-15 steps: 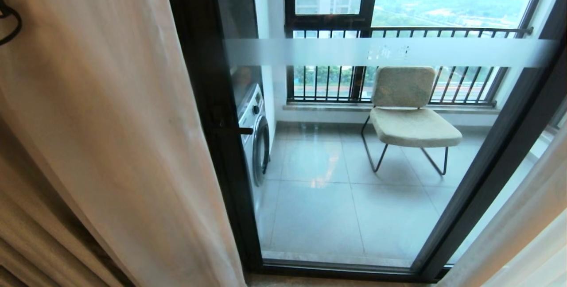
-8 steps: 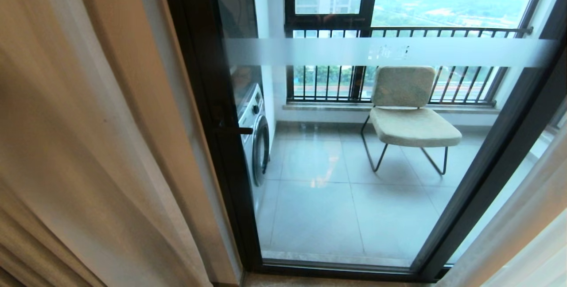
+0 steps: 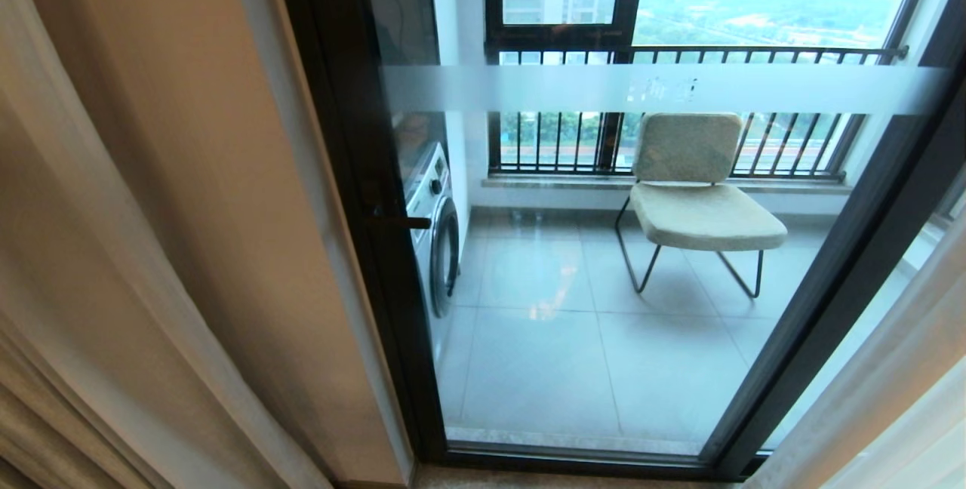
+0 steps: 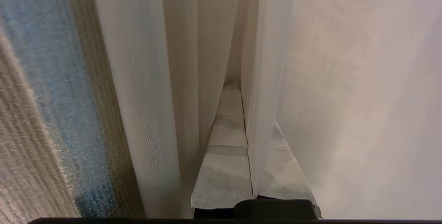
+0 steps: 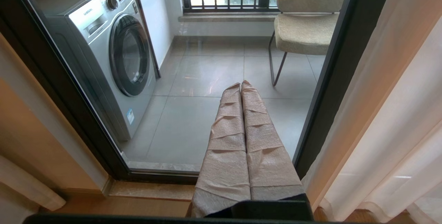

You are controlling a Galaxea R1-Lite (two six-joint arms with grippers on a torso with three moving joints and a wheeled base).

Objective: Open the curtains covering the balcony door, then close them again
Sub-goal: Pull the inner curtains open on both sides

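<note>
Cream pleated curtains [image 3: 113,262] pulled further left than before; left gripper [image 4: 247,113] clenched on sheer fold; right gripper [image 5: 241,89] clenched, empty.

beige chair [image 3: 698,195] and washing machine [image 3: 436,225] on tiled balcony floor [image 3: 558,353]

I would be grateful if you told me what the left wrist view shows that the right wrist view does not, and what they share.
Only the left wrist view shows the left gripper, its wrapped fingers shut on a fold of the sheer curtain, with a blue and beige thick curtain beside the pleats. Only the right wrist view shows the right gripper, shut and holding nothing, before the balcony door, with the washing machine and chair beyond the glass. Both show pale curtain fabric and tape-wrapped fingers.
</note>
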